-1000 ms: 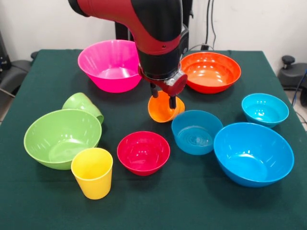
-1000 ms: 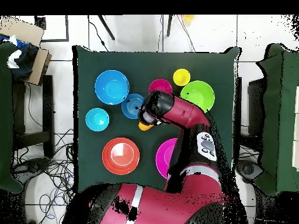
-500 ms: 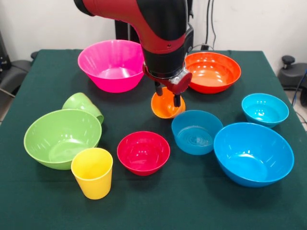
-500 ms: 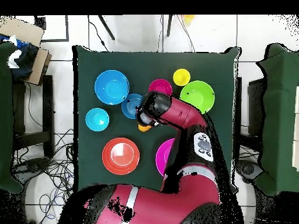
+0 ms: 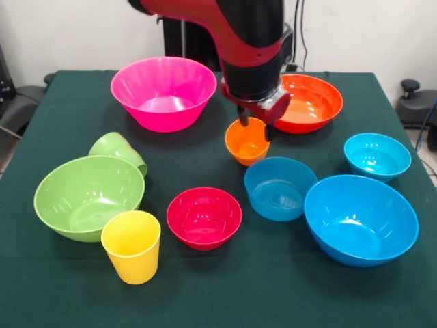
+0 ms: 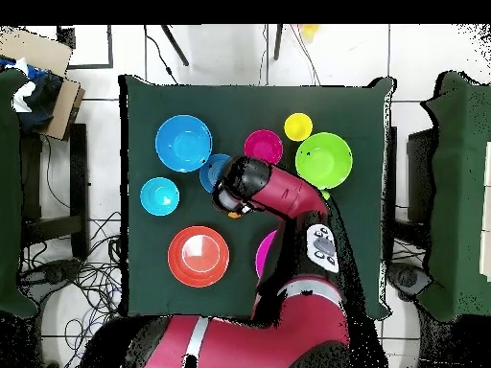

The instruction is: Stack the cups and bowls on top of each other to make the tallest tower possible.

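My gripper [image 5: 256,126] is open at the rim of the orange cup [image 5: 246,143], which stands nearly upright on the table, between the orange bowl [image 5: 308,102] and a small blue bowl [image 5: 280,188]. In the overhead view the arm hides the gripper, and only a sliver of the orange cup [image 6: 233,215] shows. The green cup [image 5: 116,149] lies on its side behind the light green bowl [image 5: 87,197]. The yellow cup [image 5: 131,246] stands upright in front of that bowl. The pink bowl [image 5: 164,92], red bowl [image 5: 204,217], large blue bowl [image 5: 360,219] and small cyan bowl [image 5: 377,156] stand apart.
All the bowls and cups rest on a dark green tablecloth [image 5: 61,109]. In the overhead view, chairs stand at both sides of the table [image 6: 369,105] and cables lie on the floor at the left.
The gripper has pushed the orange cup to the right in the front view, towards the orange bowl. The cup has turned from tilted to nearly upright.
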`<state>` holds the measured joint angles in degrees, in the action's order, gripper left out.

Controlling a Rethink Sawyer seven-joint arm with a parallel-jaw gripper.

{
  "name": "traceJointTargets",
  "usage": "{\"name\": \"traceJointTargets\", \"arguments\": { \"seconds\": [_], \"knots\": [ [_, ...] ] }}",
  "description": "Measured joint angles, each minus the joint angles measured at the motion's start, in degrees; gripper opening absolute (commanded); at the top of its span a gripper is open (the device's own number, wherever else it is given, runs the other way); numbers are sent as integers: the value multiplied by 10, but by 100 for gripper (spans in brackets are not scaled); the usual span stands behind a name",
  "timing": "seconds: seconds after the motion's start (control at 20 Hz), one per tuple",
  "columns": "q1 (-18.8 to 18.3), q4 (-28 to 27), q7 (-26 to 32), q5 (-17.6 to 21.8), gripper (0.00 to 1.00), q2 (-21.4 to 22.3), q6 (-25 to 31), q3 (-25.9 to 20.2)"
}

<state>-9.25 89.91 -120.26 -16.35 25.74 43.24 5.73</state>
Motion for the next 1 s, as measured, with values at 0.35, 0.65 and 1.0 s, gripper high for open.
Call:
{"name": "traceJointTargets", "arguments": {
  "seconds": [0.35, 0.65, 1.0],
  "knots": [
    [28, 78, -10, -38, 100, 50, 0, 5],
    [45, 138, -11, -49, 100, 88, 0, 12],
    [64, 156, -11, -46, 100, 96, 0, 41]
  ]
}}
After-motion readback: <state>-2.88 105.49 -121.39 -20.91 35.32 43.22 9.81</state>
